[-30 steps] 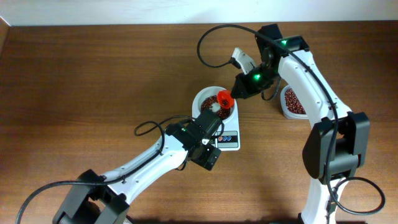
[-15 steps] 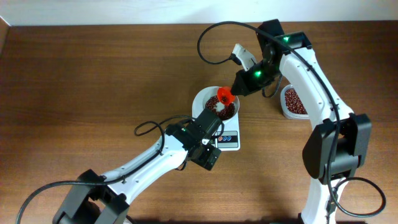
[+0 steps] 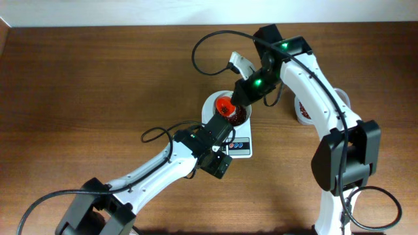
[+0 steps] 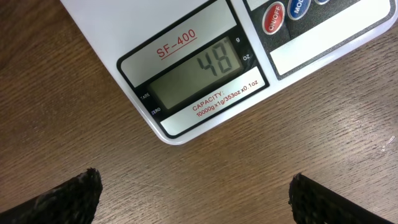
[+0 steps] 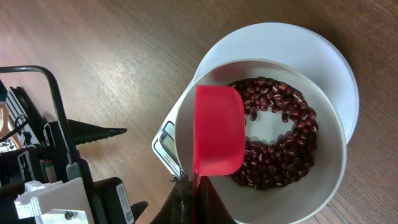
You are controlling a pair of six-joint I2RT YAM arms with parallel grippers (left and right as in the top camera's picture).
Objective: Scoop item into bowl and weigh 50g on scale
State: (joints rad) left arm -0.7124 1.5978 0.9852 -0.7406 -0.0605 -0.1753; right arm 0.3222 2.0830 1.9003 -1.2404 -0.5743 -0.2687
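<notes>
Only your left-wrist view shows scale [image 4: 155, 25] reading 48; left gripper [image 4: 199, 199] apart, right gripper [image 5: 191, 202] clamped on scoop [image 5: 217, 130], seemingly empty, inside bowl [image 5: 329, 186] at its 9 o'clock rim.

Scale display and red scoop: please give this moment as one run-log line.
scale reads 48 g | bowl: beans inside | right fingers: shut on red scoop over bowl | left fingers: open, empty

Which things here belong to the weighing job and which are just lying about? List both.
For the job: beans, bowl, scale, red scoop, tub of more beans.
Lying about: only the black cable looping over the table.
</notes>
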